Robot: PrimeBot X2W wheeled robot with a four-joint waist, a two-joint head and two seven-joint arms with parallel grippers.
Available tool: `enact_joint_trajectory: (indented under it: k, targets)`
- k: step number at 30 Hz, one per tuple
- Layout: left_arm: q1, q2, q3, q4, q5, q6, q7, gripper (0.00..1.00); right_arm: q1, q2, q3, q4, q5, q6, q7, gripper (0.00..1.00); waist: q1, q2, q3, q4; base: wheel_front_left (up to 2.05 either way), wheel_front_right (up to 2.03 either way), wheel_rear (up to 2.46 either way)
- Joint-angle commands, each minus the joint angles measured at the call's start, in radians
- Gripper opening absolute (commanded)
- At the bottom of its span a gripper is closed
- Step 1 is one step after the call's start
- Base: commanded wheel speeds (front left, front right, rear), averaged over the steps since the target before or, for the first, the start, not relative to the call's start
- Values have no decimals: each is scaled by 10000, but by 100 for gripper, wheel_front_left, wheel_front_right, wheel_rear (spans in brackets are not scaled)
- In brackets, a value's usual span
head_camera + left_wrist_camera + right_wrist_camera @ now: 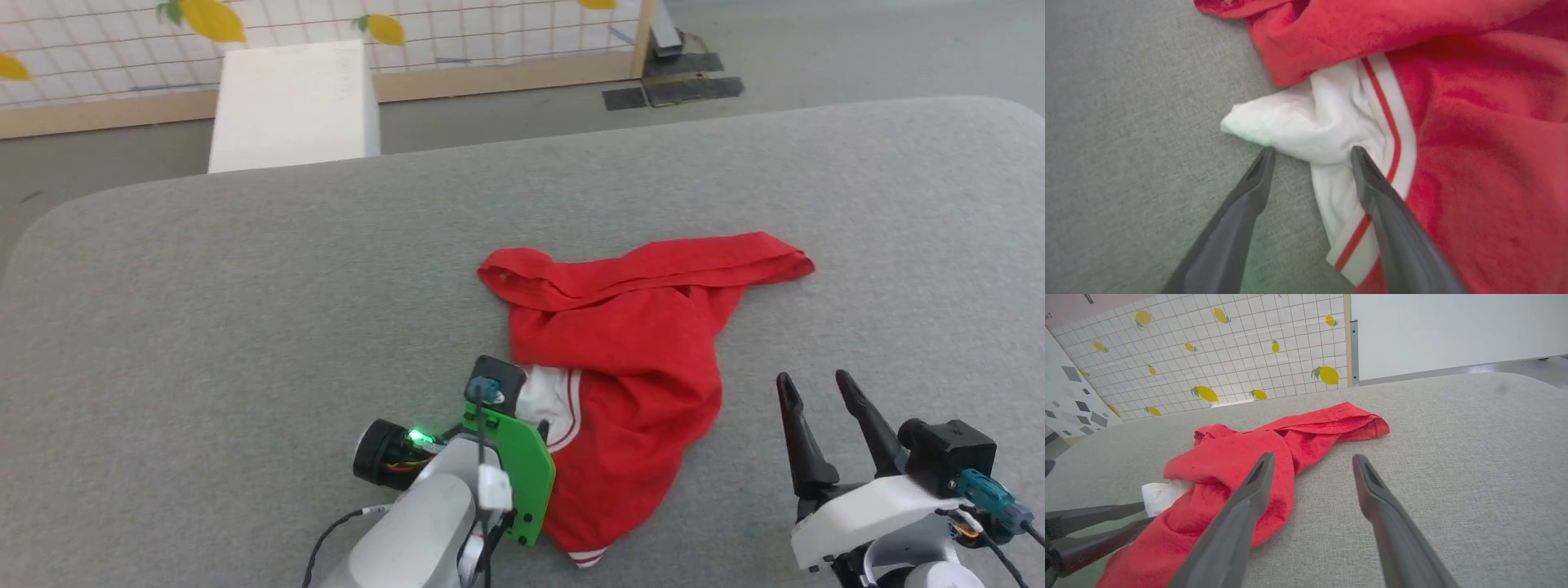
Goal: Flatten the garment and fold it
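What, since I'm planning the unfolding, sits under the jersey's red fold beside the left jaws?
A crumpled white sleeve with red-striped edging pokes out from under the red fold, resting on the grey surface. How far the sleeve runs beneath is covered.

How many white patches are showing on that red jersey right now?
2. One bunched white sleeve at the jersey's left edge, between the left gripper's open jaws; one small striped white edge poking out at its near end. More may be hidden in folds.
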Motion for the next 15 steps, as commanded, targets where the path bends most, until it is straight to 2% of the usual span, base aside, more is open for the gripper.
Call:
enact_joint_trajectory:
  k: [1, 4, 5, 6, 7, 9, 15]
  targets:
    - [-277, 20, -180, 258, -48, 47, 522, 100, -114, 2, 59, -91, 102, -15, 16, 100, 0, 0, 109, -248, 0, 0, 0]
    - [-555, 20, -673, 779, -82, -92, 1795, 100, -117, 2, 119, -103, 168, -15, 50, 100, 0, 0, 158, -270, 0, 0, 0]
    - [-615, 20, -828, 910, -158, -253, 2275, 42, -117, 2, 132, -103, 184, -15, 61, 100, 0, 0, 171, -257, 0, 0, 0]
    - [-654, 20, -907, 954, -236, -357, 2574, 0, -117, 2, 158, -100, 211, -15, 74, 100, 0, 0, 179, -241, 0, 0, 0]
    - [-717, 20, -928, 893, -310, -425, 2683, 0, -119, 2, 194, -98, 278, -15, 84, 100, 0, 0, 193, -214, 0, 0, 0]
    - [-811, 25, -707, 600, -392, -245, 2200, 0, -124, 2, 188, -108, 307, -15, 75, 100, 0, 0, 217, -116, 0, 0, 0]
    - [-241, 355, 999, -678, -896, 965, -1062, 0, -157, 2, 75, -110, 318, -15, 1, 100, 0, 0, 92, 378, 0, 0, 0]
